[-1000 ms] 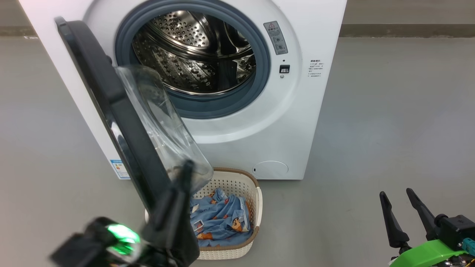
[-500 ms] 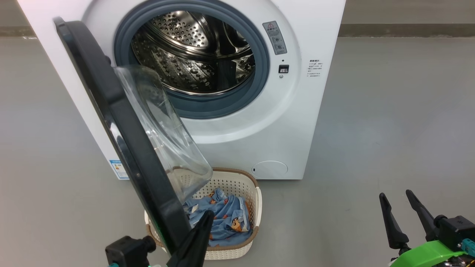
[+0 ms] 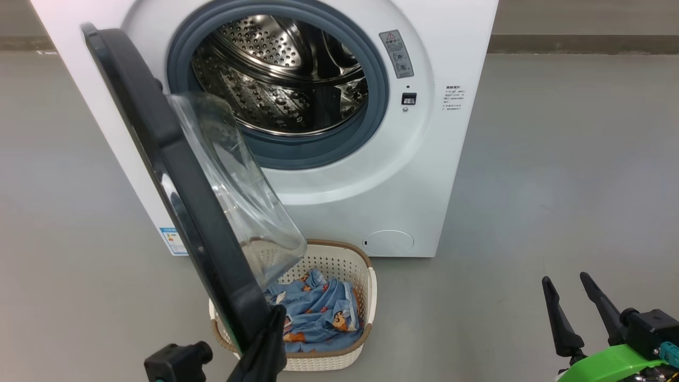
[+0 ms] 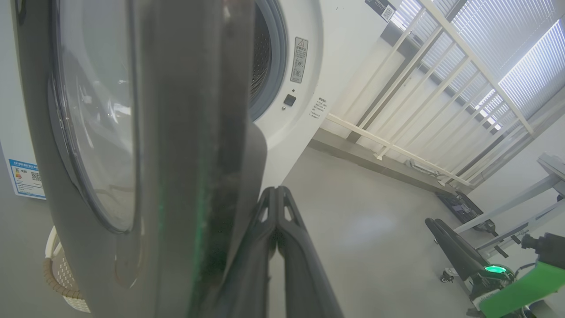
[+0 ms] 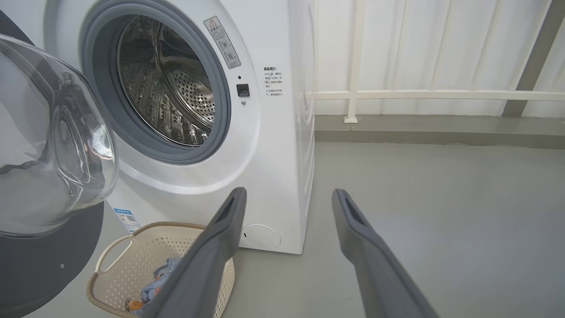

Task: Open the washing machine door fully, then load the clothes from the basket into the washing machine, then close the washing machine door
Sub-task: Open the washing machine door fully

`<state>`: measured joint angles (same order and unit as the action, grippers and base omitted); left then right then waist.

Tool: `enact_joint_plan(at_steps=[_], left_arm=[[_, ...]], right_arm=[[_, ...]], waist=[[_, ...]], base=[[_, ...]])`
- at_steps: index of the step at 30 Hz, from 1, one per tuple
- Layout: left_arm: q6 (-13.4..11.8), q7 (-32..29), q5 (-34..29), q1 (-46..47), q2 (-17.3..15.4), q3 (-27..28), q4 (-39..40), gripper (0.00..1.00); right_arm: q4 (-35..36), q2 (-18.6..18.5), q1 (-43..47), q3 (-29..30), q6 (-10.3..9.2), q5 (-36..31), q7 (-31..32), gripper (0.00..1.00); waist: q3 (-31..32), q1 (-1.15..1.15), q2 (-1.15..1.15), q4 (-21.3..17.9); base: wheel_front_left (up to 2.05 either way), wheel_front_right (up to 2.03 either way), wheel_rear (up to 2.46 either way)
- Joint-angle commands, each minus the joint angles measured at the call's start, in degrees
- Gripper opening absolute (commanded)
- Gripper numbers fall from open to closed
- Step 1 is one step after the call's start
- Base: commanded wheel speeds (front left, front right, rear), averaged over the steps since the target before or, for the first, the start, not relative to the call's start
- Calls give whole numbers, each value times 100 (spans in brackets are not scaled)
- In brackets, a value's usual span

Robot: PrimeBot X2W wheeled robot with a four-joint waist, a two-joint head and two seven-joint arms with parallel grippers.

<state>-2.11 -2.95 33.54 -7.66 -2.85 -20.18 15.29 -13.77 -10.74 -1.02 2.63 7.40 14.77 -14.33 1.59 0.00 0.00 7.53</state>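
The washing machine point(image 3: 403, 175) stands with its steel drum point(image 3: 276, 74) exposed. The washing machine door point(image 3: 175, 175) hangs swung out to the left, its black rim edge-on and its glass bowl point(image 3: 238, 191) facing the drum. Below it, the basket point(image 3: 366, 286) on the floor holds the blue printed clothes point(image 3: 318, 313). My left gripper point(image 3: 276, 318) is shut and empty, its tips close beside the door's lower rim point(image 4: 185, 132); in the left wrist view the left gripper point(image 4: 276, 192) lies along that rim. My right gripper point(image 3: 570, 284) is open at the lower right, far from the basket point(image 5: 114, 265).
Grey floor point(image 3: 557, 175) spreads wide to the right of the machine. A white railing point(image 5: 397, 95) and blinds run behind the machine's right side. The door overhangs the basket's left half.
My left gripper has drawn back and down from beside the glass bowl to the door's lower rim. The door and right gripper stay put.
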Motion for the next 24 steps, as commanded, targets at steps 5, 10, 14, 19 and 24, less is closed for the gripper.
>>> enact_joint_plan(at_steps=[5, 10, 14, 19, 24], left_arm=[[-132, 133, 17, 351, -3, 199, -11, 0], [-262, 250, -5, 416, -3, 215, -76, 0], [-311, 284, -39, 433, -4, 211, -77, 0], [-349, 288, -56, 446, -19, 220, -53, 0], [-378, 265, -68, 451, -43, 215, -9, 0]], right_arm=[[104, -33, -23, -116, 9, 25, -67, 100], [106, -29, -7, -115, 9, 21, -67, 100], [105, -41, 25, -82, 9, 23, -67, 100], [84, -6, 30, -73, 9, 22, -67, 100], [57, 36, 25, -108, 9, 25, -67, 100]], waist=[[-7, 0, 0, 31], [-9, 0, 0, 82], [-21, 0, 0, 175], [-26, 0, 0, 346], [-20, 0, 0, 567]], base=[[0, 0, 0], [0, 0, 0], [0, 0, 0], [0, 0, 0], [0, 0, 0]])
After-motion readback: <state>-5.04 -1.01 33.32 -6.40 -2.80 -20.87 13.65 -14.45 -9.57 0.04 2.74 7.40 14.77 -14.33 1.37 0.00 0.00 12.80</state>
